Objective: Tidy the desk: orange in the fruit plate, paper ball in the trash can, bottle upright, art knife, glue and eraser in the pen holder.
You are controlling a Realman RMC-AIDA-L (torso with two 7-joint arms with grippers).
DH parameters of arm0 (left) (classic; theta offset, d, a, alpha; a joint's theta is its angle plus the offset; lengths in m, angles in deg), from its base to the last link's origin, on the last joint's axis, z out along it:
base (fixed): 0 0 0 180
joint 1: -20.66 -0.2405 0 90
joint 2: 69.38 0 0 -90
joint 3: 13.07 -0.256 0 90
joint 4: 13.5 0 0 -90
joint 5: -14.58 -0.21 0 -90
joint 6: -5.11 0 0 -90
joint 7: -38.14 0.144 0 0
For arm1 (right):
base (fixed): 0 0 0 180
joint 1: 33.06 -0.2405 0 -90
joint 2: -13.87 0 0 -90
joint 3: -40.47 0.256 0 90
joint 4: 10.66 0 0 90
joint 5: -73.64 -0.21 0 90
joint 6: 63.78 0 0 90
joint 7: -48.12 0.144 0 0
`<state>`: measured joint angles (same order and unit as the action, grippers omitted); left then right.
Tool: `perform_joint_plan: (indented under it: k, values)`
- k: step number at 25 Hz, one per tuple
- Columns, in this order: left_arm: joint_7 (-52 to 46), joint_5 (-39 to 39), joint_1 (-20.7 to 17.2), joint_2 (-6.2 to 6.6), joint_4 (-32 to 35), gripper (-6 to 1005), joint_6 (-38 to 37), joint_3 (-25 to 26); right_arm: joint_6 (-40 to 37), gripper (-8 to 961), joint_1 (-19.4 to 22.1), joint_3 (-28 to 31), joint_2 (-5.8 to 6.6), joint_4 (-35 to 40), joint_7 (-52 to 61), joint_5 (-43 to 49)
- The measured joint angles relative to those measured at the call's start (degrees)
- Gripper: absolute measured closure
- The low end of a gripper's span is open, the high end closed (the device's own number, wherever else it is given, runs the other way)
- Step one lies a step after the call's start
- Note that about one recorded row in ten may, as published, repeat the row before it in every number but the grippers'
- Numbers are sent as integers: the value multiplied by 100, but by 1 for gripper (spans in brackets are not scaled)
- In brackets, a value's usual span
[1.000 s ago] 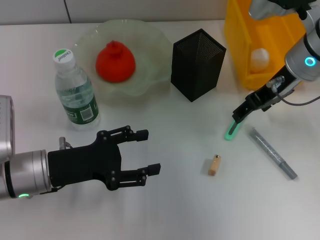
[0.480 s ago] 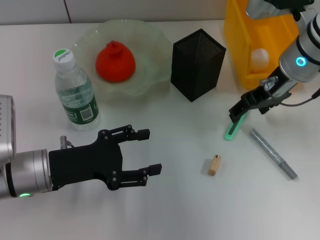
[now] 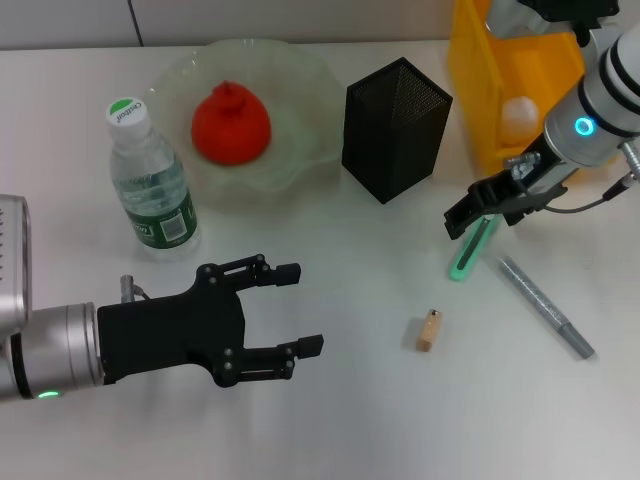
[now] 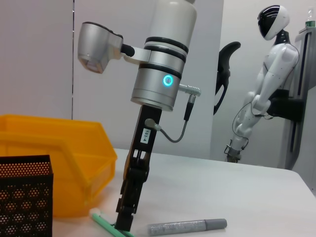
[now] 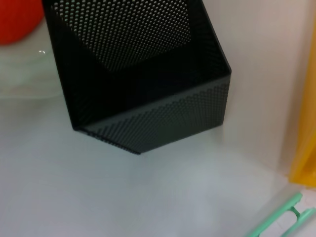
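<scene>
The slim green plastic art knife (image 3: pixel 468 252) lies on the desk right of the black mesh pen holder (image 3: pixel 393 129); the right claw (image 3: pixel 470 213), lifted and shifted left, looks closed on nothing, so the pickup seems missed.

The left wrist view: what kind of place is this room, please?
Probably a robotics lab or test room. A white humanoid robot stands on a stand by the plain wall, and the right arm works over a white table beside the trash can.
</scene>
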<state>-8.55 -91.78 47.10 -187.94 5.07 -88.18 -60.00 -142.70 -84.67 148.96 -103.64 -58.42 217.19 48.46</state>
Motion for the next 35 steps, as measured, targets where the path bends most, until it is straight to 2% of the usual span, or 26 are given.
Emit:
perform_joint_plan:
  k: [9,35]
  values:
    - [3,0,-13,10,51,201,-41,0,200,129,-34,-37,-50,152,26,-5]
    - [3,-16,-18,35,138,201,-40,0,208,132,22,96,-66,208,45,24]
